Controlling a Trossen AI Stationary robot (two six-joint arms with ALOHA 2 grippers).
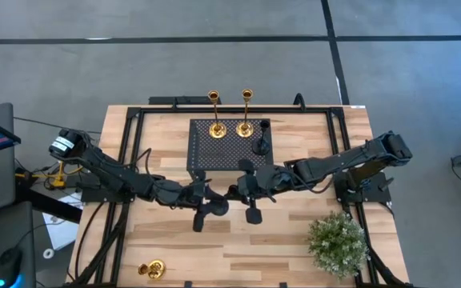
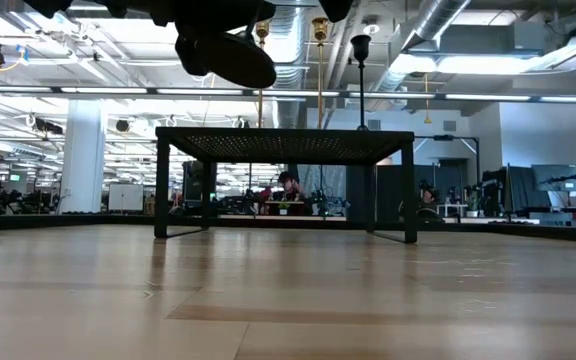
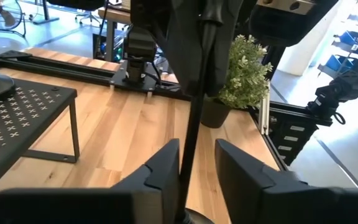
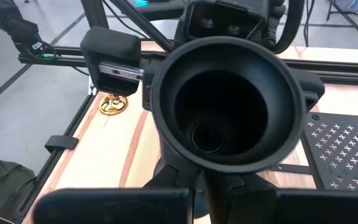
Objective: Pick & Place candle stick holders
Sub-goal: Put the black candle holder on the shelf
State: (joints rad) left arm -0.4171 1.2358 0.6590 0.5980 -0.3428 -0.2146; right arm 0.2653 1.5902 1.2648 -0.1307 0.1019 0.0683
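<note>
Your left gripper (image 3: 197, 152) stands partly open, its fingers (image 3: 160, 167) either side of the black candle stick holder's (image 3: 194, 93) thin stem with a gap each side. Your right gripper (image 4: 222, 194) is clamped on that holder, held in the air just before the perforated stand (image 1: 214, 156). It looks light, rigid and slick, likely to pivot, so grip the stem squarely, close to the base.

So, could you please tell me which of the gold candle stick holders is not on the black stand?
The short gold holder, at the table's near left corner. The two tall gold holders stand upright on the perforated stand.
</note>
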